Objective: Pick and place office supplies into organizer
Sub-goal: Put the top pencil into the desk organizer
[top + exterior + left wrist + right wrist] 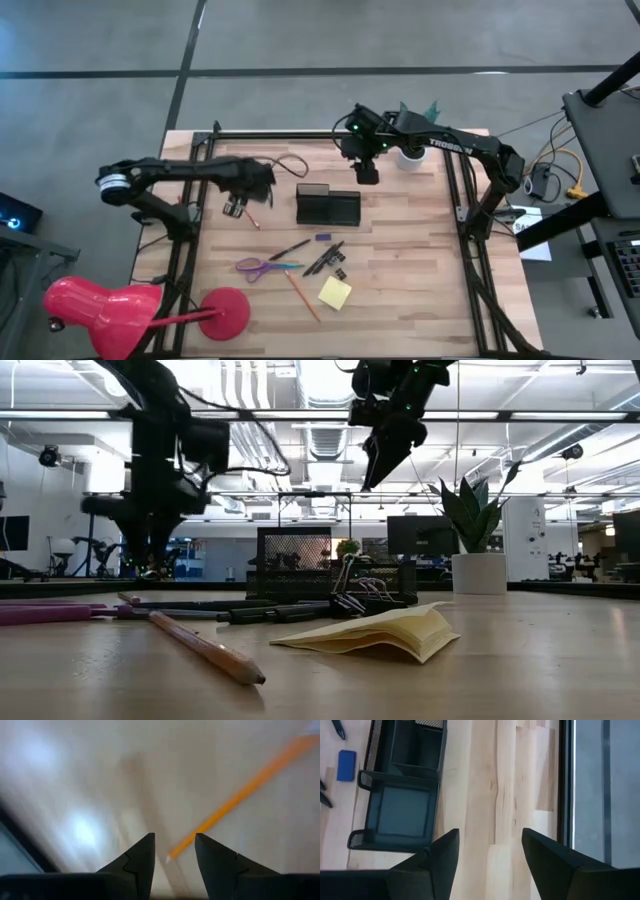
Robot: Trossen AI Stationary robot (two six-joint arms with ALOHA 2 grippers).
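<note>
Orange pencil [240, 797] lies under our left gripper [174, 857] (fingers spread); right gripper [490, 851], spread, hovers at the organizer's [327, 207] one o'clock.

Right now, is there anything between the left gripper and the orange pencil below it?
Nothing visible. The left gripper is open directly above the orange pencil, with only bare table around it.

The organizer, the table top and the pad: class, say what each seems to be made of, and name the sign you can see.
Organizer: probably metal wire mesh, dark and matt; fine netting shows along its walls and rims.
Table top: wood, pale and smooth; joined strips with grain lines, like butcher block.
Pad: paper, yellow; thin stacked sheets with the top ones curling up.
</note>
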